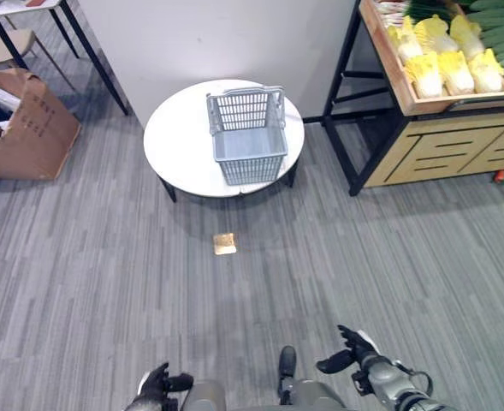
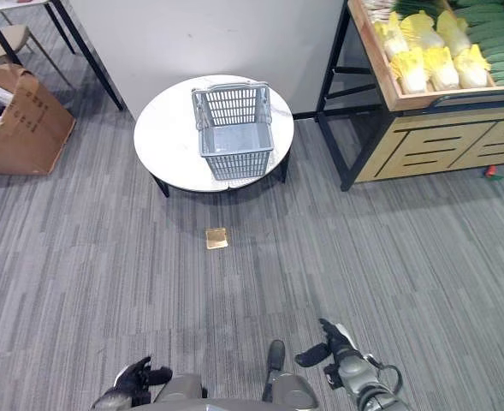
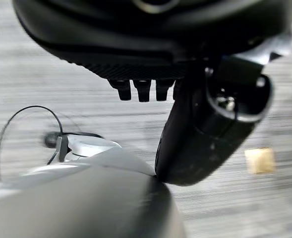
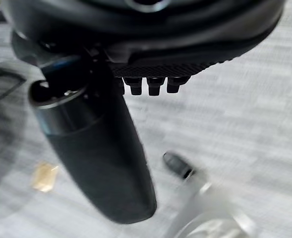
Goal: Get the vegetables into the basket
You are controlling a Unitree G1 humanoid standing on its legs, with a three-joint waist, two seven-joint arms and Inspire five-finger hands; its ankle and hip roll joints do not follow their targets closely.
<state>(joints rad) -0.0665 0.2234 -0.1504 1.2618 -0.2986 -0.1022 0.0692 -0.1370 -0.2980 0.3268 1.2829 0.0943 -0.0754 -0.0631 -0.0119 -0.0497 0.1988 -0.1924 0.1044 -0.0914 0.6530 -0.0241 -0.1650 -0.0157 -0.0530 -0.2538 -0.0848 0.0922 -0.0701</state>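
Right wrist view: right hand (image 4: 101, 163) relaxed, holding nothing.

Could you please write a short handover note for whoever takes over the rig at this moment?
Left hand: low by the robot's side, open, holding nothing.
Right hand: low on the other side, open, holding nothing.
Basket: grey, upright on the round white table ahead, with nothing visible inside.
Vegetables: yellow-white cabbages and green ones, all in the wooden crate on the stand to the right of the table.
Done: nothing yet; no vegetable has been picked up.
Left: approach the stand, pick vegetables and place them in the basket.
A cardboard box sits on the floor at the left.
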